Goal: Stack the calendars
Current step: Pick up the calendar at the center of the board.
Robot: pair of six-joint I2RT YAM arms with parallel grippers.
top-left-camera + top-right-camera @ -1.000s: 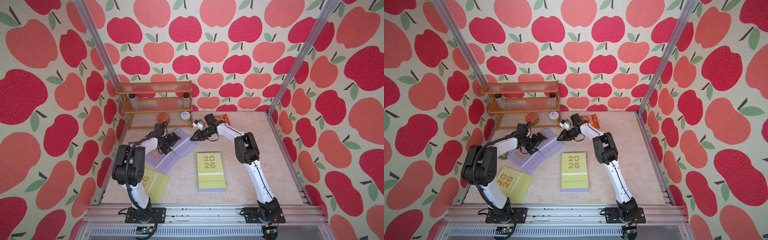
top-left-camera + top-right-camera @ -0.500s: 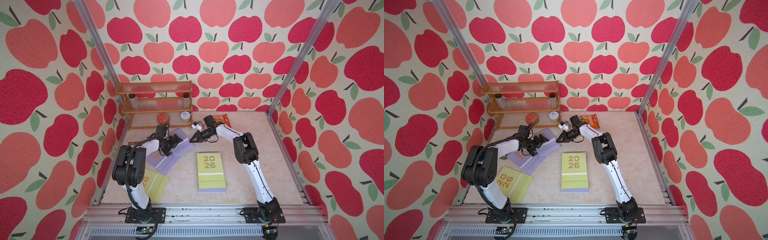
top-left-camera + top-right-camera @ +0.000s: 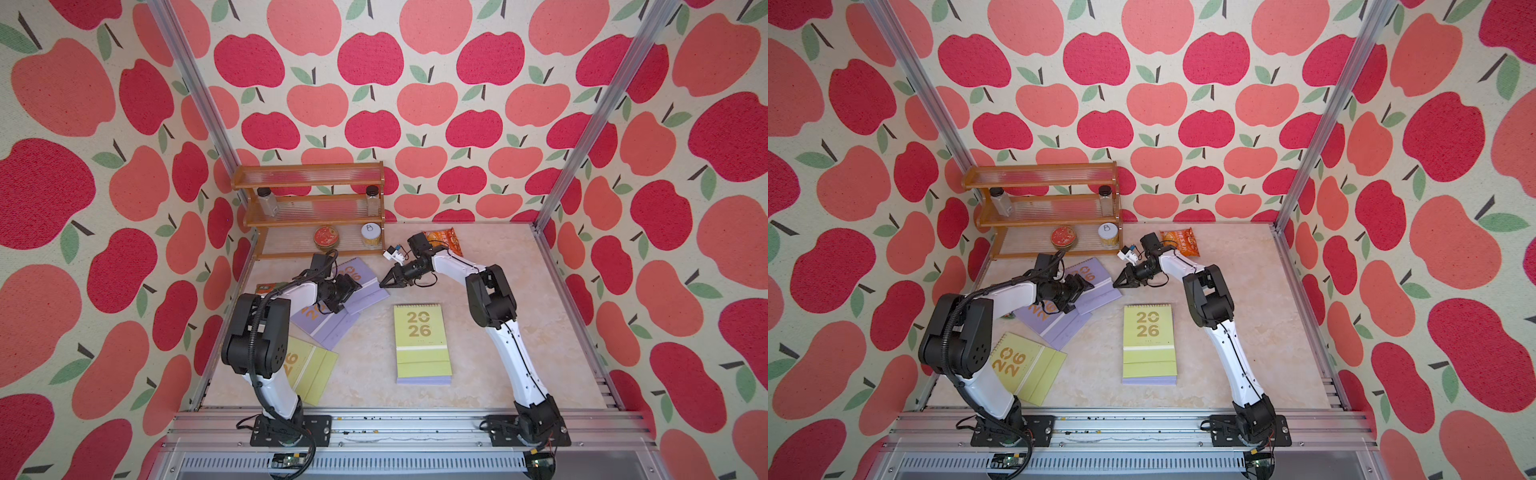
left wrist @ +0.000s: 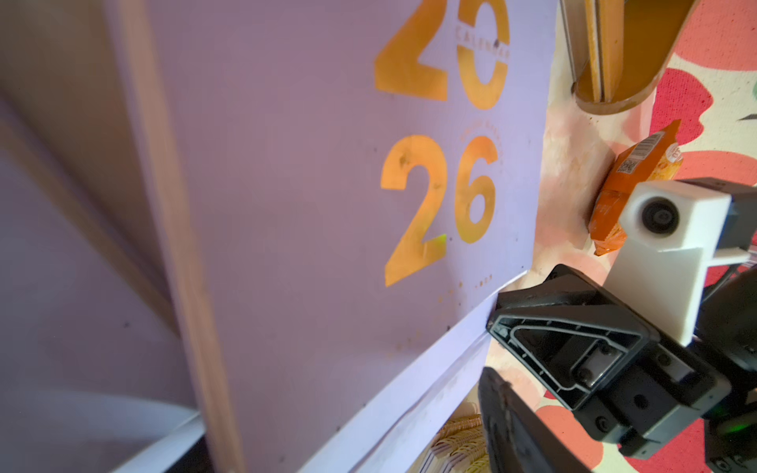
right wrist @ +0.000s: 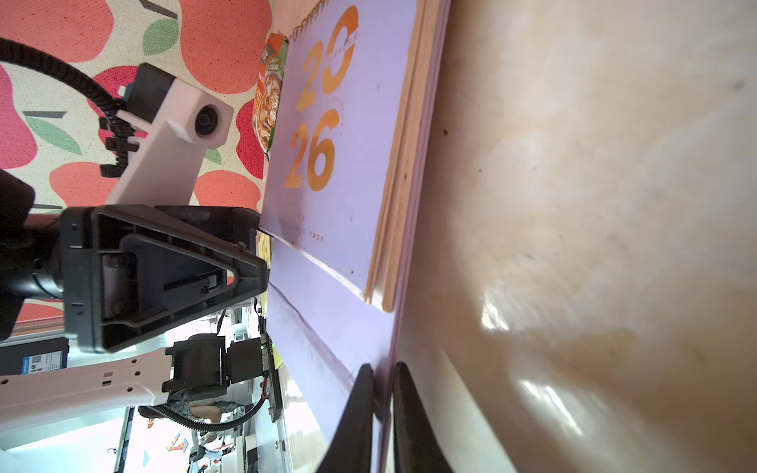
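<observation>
A lavender calendar [image 3: 362, 275] [image 3: 1096, 275] lies at the back left, overlapping a second lavender calendar [image 3: 324, 326] [image 3: 1054, 328]. My right gripper [image 3: 382, 285] [image 3: 1115, 284] is shut on its thin lavender flap, which the right wrist view shows pinched between the fingers [image 5: 362, 409]. My left gripper [image 3: 351, 291] [image 3: 1081, 291] straddles the opposite edge of that calendar [image 4: 327, 204]. One of its fingers [image 4: 512, 422] shows, with a gap to the flap. A yellow-green calendar [image 3: 422, 340] [image 3: 1148, 340] tops a lavender one mid-table. Another yellow-green calendar [image 3: 311, 370] [image 3: 1025, 365] lies front left.
A wooden rack [image 3: 311, 208] with jars, a red tin [image 3: 326, 237] and a can [image 3: 371, 235] stands at the back left. An orange snack packet [image 3: 444, 241] lies behind the right arm. A green packet [image 3: 266, 287] peeks out by the left wall.
My right gripper has come down a little toward the lavender calendar's edge and shut on its flap. My left gripper's jaws have narrowed around the other edge.
</observation>
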